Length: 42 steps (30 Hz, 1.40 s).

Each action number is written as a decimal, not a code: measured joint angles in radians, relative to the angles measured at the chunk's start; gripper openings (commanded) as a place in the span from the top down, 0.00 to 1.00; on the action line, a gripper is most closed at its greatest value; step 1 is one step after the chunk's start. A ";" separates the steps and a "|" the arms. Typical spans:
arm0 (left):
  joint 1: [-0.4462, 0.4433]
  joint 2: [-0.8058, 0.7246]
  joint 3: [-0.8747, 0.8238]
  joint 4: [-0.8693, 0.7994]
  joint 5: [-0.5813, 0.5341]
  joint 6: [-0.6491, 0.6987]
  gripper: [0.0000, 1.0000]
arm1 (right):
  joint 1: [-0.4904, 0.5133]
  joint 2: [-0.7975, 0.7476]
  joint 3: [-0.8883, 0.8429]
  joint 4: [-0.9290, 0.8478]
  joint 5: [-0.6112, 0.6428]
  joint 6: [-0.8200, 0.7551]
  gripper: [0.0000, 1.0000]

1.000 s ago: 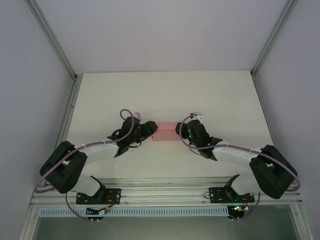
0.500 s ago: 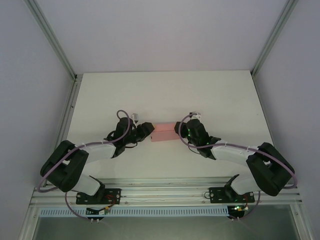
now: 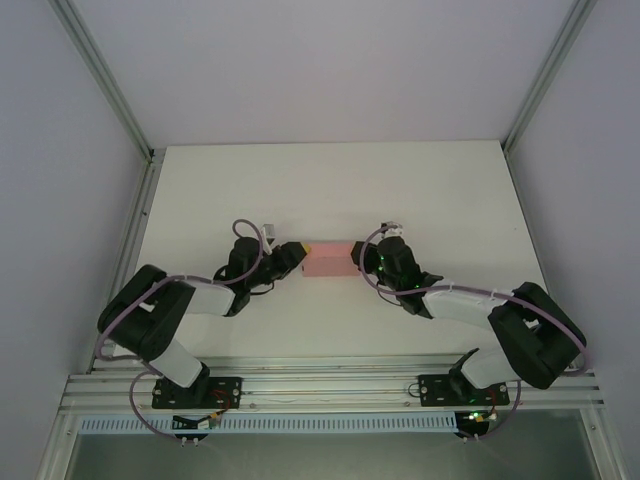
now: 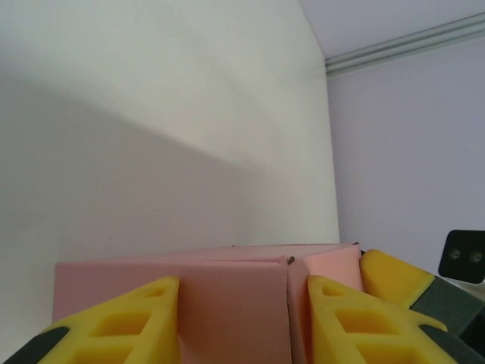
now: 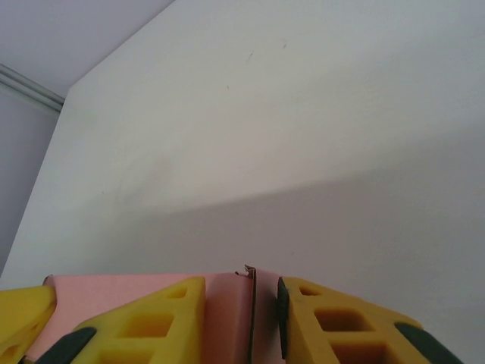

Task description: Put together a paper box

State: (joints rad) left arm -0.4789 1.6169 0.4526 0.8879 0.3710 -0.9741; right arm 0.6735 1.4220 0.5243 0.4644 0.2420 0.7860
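Note:
The paper box (image 3: 328,258) is a small pink rectangular box lying on the white table (image 3: 330,190) between the two arms. My left gripper (image 3: 298,250) is at its left end, jaws closed on it. In the left wrist view the paper box (image 4: 227,303) spreads wider than the gap of the left gripper (image 4: 242,282), and its pink face fills the space between the yellow fingers (image 4: 129,318). My right gripper (image 3: 358,258) is at the box's right end. In the right wrist view the right gripper (image 5: 241,280) stands narrow, part open around a pink end panel (image 5: 227,311) with a dark edge.
Aluminium frame rails (image 3: 135,215) run along the table's left and right sides, with grey walls behind. The white table stretches bare beyond the box. The right gripper's yellow finger (image 4: 394,284) shows past the box's far corner.
The left gripper has closed on the box at its left end. The right gripper has stayed at the right end, and the box has shifted slightly.

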 measured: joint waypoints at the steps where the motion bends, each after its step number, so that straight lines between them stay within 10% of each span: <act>1: 0.003 0.024 -0.006 0.048 0.006 -0.003 1.00 | -0.002 0.002 -0.008 0.017 -0.002 0.000 0.73; 14: 0.031 0.279 -0.028 0.511 0.050 -0.063 1.00 | -0.026 0.058 -0.069 0.227 -0.017 0.010 0.80; 22: 0.028 0.105 0.026 0.174 0.055 0.020 1.00 | -0.026 0.035 -0.082 0.238 -0.019 -0.021 0.83; 25: 0.013 0.025 0.094 -0.069 0.046 0.089 0.58 | -0.030 0.011 -0.060 0.169 -0.009 -0.039 0.78; 33: -0.029 -0.034 0.243 -0.479 0.037 0.221 0.07 | -0.032 0.024 0.165 -0.226 0.003 -0.106 0.62; 42: -0.037 -0.184 0.399 -0.865 -0.115 0.367 0.00 | -0.028 0.000 0.304 -0.528 0.007 -0.204 0.19</act>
State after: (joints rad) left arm -0.5159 1.4326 0.8520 0.0227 0.2562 -0.6067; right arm 0.6456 1.4223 0.8288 -0.0631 0.2489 0.5816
